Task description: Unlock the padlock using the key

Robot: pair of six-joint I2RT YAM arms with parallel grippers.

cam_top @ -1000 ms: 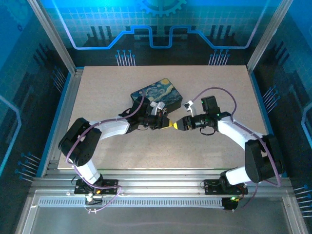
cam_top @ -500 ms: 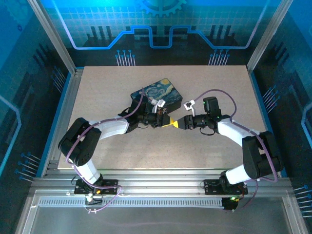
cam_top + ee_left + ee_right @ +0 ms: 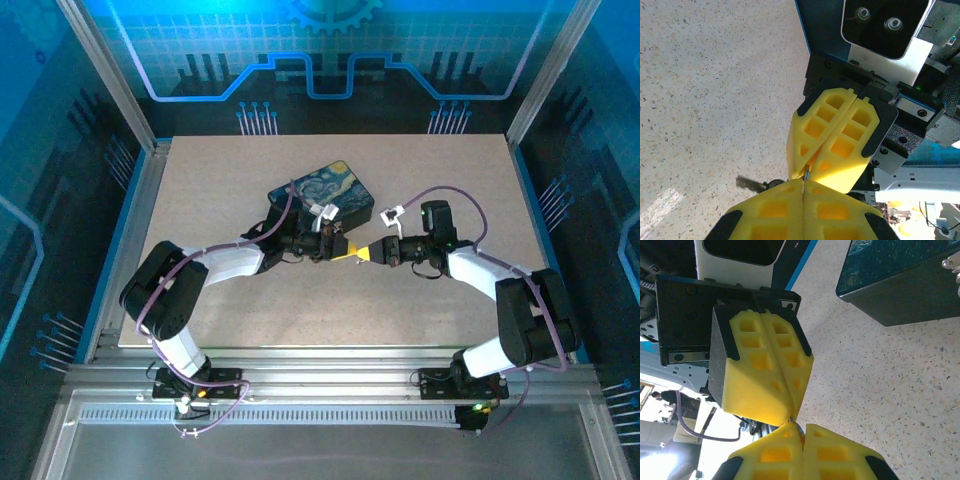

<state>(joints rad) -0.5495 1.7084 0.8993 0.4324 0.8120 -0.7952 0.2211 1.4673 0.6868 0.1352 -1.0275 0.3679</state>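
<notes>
Left wrist view: left gripper (image 3: 803,187) and right gripper (image 3: 809,167), both pressed together, touch tips near painted box (image 3: 322,192); a sliver, probably the key (image 3: 754,184), juts sideways; it could slip.

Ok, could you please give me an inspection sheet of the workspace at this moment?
surface: speckled beige table, flat.
key: probably the thin grey piece sticking out beside the left hand tips.
padlock: too small to tell.
clutter: painted box behind the hands, metal latch on its side.
hands: left hand and right hand both shut, tip to tip; metal sliver between them.
cables: purple cables along both arms.
surroundings: blue printed walls, aluminium frame.
</notes>
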